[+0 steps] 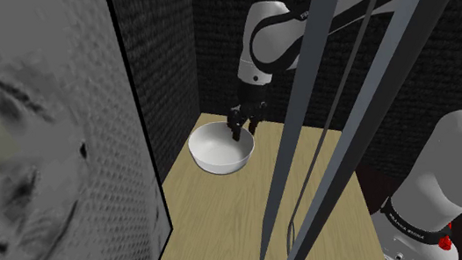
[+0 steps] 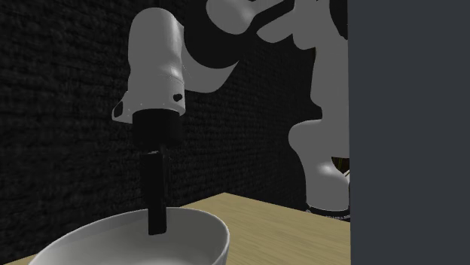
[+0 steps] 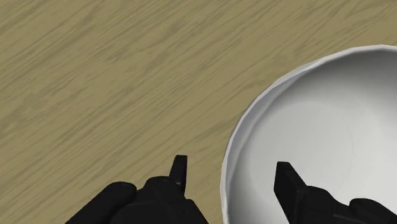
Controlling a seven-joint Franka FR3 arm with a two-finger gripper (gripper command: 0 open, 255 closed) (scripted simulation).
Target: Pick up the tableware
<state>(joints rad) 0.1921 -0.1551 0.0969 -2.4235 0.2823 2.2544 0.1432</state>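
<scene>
white bowl (image 1: 221, 150) sits on the wooden table (image 1: 248, 224), toward its far end, close to the dark wall (image 1: 169, 60).

black gripper (image 1: 246, 129) points down at the bowl's rim, about 2 o'clock from the bowl's centre in the shoulder view.

wrist view: the fingers (image 3: 289, 181) stand apart, released, with nothing clasped. the rim of the bowl (image 3: 318, 121) runs through the gap. one finger is over the bowl's inside, the other over bare table (image 3: 95, 83) just outside the rim. cannot tell whether either finger touches the rim.

second exterior view: one finger (image 2: 156, 196) hangs upright, its tip below the rim line, inside the bowl (image 2: 188, 237).
</scene>
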